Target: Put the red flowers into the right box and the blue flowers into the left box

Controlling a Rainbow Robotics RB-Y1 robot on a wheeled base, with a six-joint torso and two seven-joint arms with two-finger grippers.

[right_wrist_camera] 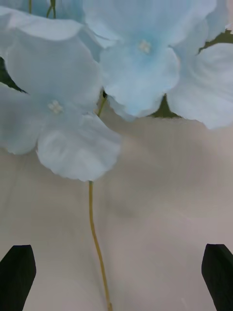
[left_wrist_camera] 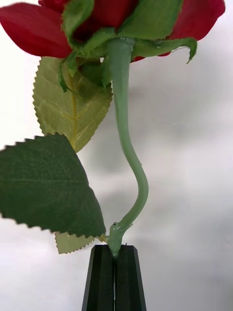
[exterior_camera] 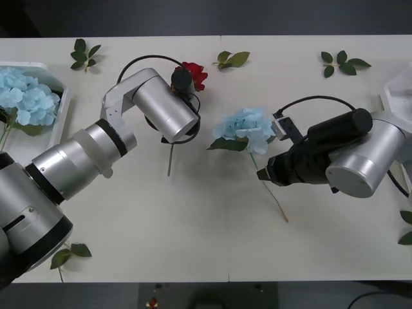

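A red flower (exterior_camera: 195, 74) lies at the back middle of the table. My left gripper (exterior_camera: 182, 79) is on it. In the left wrist view that gripper (left_wrist_camera: 115, 250) is shut on the green stem (left_wrist_camera: 127, 160) below the red bloom (left_wrist_camera: 111, 19). A blue flower (exterior_camera: 243, 127) lies mid-table with its thin stem (exterior_camera: 278, 205) running toward the front. My right gripper (exterior_camera: 265, 172) hangs over that stem. Its black fingers (right_wrist_camera: 17, 272) stand open, either side of the stem (right_wrist_camera: 96, 238), just short of the pale petals (right_wrist_camera: 77, 141). Blue flowers (exterior_camera: 27, 96) lie in the left box (exterior_camera: 59, 122). The right box (exterior_camera: 394, 95) shows at the right edge.
Loose green leaf sprigs lie at the back left (exterior_camera: 84, 55), back middle (exterior_camera: 233, 59), back right (exterior_camera: 341, 63), front left (exterior_camera: 71, 252) and right edge (exterior_camera: 406, 226). The table's front edge (exterior_camera: 225, 281) runs close below the arms.
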